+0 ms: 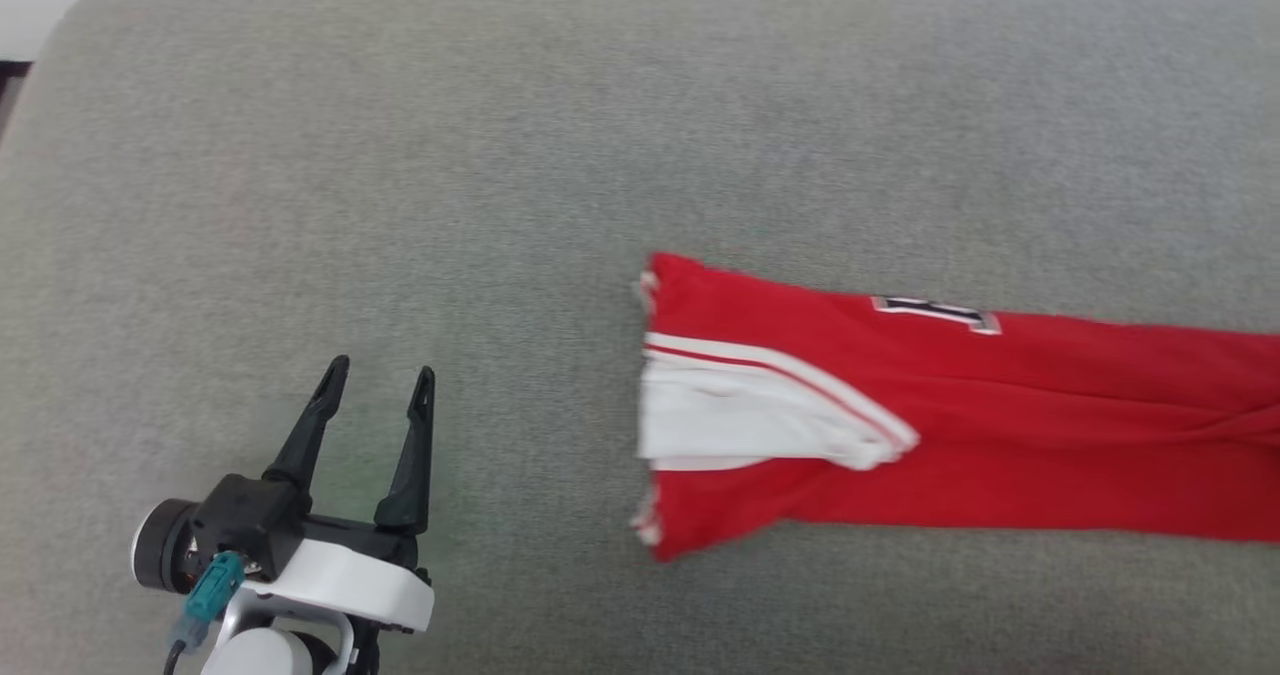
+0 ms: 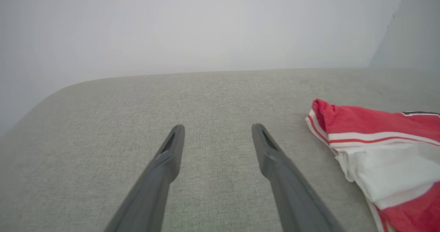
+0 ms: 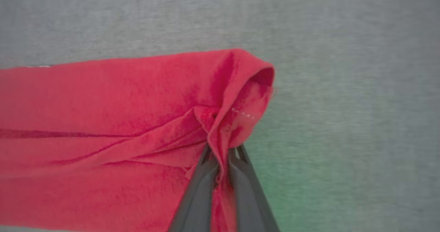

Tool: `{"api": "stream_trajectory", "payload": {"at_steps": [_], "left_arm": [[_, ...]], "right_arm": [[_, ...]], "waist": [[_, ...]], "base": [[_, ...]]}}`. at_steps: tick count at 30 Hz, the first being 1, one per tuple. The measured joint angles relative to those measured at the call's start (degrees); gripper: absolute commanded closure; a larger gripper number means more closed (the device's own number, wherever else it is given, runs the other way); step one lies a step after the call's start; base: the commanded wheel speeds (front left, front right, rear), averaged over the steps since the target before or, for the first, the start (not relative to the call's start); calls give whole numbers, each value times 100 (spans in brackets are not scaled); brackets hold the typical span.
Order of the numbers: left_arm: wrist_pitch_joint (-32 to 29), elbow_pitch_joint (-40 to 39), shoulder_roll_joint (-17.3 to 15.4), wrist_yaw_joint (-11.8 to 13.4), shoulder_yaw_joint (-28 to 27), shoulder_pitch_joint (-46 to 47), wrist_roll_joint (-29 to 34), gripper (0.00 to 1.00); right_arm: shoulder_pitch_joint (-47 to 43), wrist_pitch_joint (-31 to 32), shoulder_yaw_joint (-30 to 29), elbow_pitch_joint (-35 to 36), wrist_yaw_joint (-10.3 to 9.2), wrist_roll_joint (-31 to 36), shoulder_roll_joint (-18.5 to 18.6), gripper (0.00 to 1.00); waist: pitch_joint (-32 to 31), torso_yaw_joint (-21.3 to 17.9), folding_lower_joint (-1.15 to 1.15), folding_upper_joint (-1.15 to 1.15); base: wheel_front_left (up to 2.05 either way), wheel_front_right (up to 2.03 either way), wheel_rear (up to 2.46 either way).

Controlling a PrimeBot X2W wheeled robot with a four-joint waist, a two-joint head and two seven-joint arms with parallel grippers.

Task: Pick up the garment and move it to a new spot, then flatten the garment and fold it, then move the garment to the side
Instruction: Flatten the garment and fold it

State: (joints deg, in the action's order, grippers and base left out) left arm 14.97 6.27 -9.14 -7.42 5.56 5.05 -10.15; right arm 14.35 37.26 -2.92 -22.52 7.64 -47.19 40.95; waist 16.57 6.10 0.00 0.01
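While the jersey [image 1: 950,425] lies stretched across the grey cushion [image 1: 500,155] in the head view, the left gripper [image 1: 382,368] sits left of it, wide open, empty. Its wrist view adds the striped hem. Right wrist view: the right gripper [image 3: 224,149] clamped on a bunched red end.

surface: grey woven cushion [image 1: 560,135], rounded corner at 10 o'clock in head view | backdrop: pale wall [image 2: 206,25] at 12 o'clock in left wrist view | edge: dark strip [image 1: 10,80] at 10 o'clock, blurred
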Motion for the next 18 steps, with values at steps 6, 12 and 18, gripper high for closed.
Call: {"api": "stream_trajectory", "payload": {"at_steps": [6,12,18], "left_arm": [[0,-122,-21,-8,-42,50,81,0],[0,-221,-32,-8,-60,81,179,0],[0,-237,-71,-8,-83,86,267,0]], "right_arm": [[172,-352,-532,-515,-8,193,363,100],[270,-894,-1001,-967,-9,347,598,100],[183,-1040,-960,-812,-10,225,603,100]], "waist": [[120,-234,0,0],[213,-424,0,0],[178,-532,0,0]], "base": [[0,0,0],[0,0,0],[0,0,0]]}}
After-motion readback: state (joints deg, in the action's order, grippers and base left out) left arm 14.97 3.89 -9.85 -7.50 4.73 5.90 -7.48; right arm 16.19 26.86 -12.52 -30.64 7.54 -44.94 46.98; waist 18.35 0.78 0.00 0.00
